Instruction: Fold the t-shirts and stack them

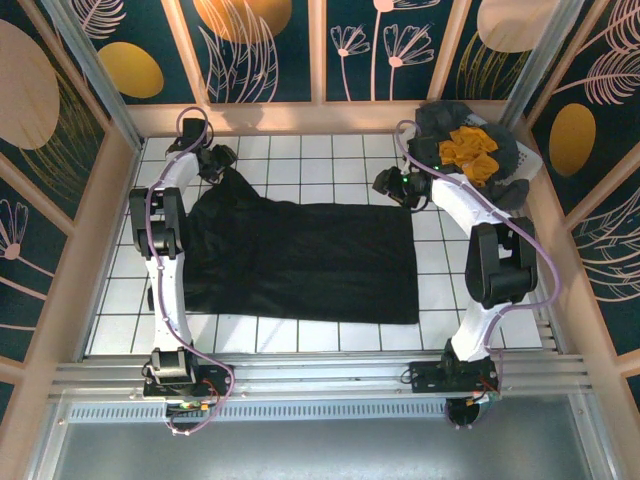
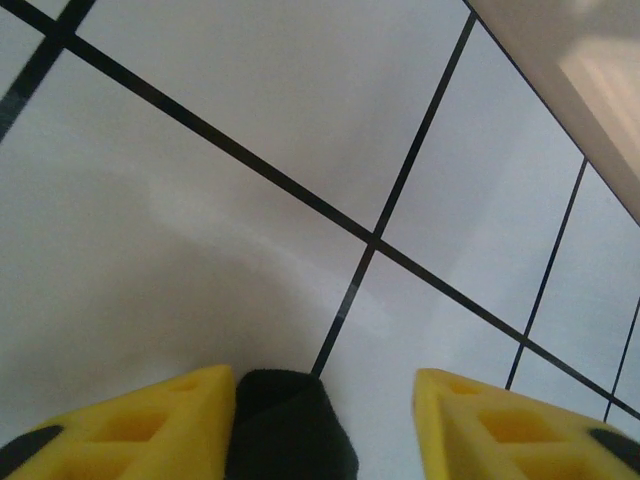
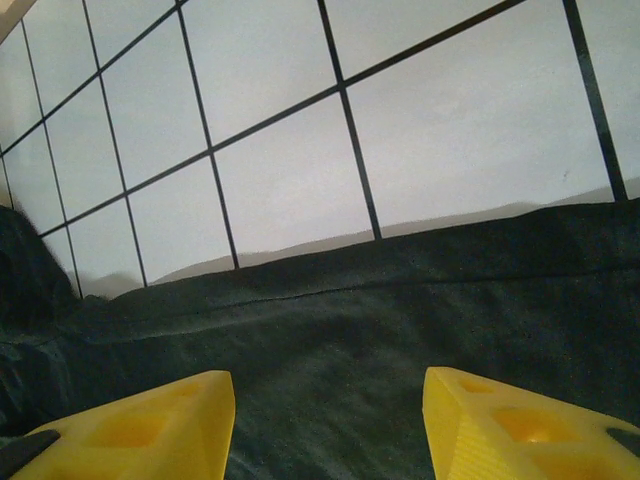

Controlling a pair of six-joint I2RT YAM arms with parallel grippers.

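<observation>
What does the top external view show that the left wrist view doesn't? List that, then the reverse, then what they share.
Top external: the whole black t-shirt spread flat, and the white basket holding the yellow t-shirt. Left wrist: the left gripper close up, its yellow fingers apart, a tip of black cloth against one. Shared: the white tiled table and the black t-shirt.

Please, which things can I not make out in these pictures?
- Top view: the left arm hides the black t-shirt's left edge.
- Top view: the shirts in the basket are heaped; their number is unclear.
- Left wrist view: the picture's bottom edge cuts off the cloth by the left gripper.
</observation>
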